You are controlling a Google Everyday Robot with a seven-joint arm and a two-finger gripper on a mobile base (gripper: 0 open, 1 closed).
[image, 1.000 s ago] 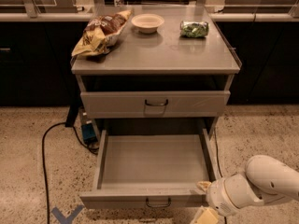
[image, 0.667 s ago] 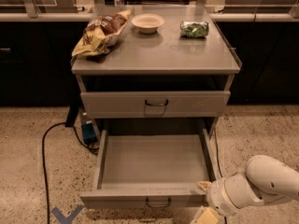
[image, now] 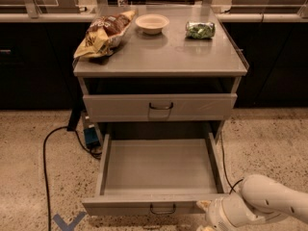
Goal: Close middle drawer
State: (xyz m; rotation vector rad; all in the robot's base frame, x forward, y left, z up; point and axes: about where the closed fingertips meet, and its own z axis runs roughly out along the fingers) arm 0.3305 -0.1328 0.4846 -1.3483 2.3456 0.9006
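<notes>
Arm (image: 272, 201): smooth white shell, rounded and slightly glossy, in two bulbous sections joined at a darker seam near the wrist. Gripper (image: 207, 210): pale cream-yellow piece at the arm's end, at the bottom edge of view, right of centre, partly cut off.

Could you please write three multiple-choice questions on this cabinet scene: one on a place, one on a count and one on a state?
1. Where is the gripper relative to the middle drawer?
A. inside its tray
B. outside, at the right end of its front
C. at its left rail

2. How many items lie on the cabinet top?
A. two
B. three
C. five

3. The middle drawer is:
A. pulled out and empty
B. shut
C. pulled out and full

Answers:
1. B, it sits low at the front's right corner.
2. B, a chip bag, a bowl and a green can.
3. A, its bare tray shows.
</notes>
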